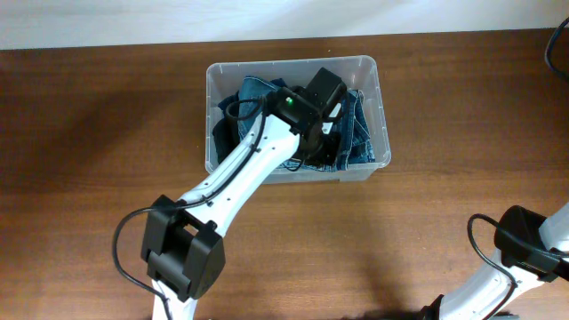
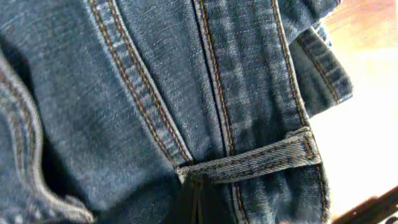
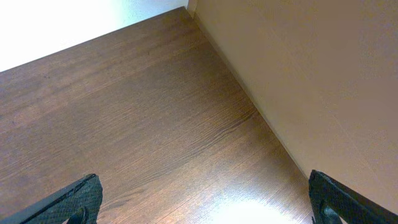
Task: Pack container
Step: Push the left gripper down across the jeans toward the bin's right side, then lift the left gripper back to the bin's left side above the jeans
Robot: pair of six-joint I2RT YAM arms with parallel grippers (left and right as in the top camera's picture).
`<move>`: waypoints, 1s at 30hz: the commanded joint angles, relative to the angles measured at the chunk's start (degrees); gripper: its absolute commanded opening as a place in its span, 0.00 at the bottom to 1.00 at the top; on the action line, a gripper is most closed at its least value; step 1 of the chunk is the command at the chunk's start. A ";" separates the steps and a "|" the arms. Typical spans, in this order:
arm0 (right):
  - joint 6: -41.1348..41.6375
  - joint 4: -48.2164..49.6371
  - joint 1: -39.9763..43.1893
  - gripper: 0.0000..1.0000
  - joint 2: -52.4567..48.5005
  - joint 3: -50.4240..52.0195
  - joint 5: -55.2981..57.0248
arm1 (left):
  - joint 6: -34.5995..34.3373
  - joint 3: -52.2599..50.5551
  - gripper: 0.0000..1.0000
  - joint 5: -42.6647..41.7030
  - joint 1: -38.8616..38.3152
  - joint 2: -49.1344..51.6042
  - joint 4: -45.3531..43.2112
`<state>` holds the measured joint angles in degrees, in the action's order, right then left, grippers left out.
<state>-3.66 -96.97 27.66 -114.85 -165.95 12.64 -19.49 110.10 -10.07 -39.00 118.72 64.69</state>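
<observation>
At 4 o'clock, nearest, the right pincer hangs spread wide over bare table. Farther off, at 12 o'clock, the clear container holds blue jeans. The left pincer, pressed together, meets the denim beside a belt loop.

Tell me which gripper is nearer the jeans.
Left. The left gripper is down inside the container, shut and right against the jeans. The right gripper hangs open over the table, well away from the container.
</observation>
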 commanded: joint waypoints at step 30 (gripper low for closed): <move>0.11 -0.33 0.11 0.98 -0.04 0.09 0.46 | 1.97 26.60 0.13 14.40 9.73 5.31 13.70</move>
<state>-3.62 -96.97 27.66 -114.85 -165.95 12.62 -17.58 135.31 2.28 -31.92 125.67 76.88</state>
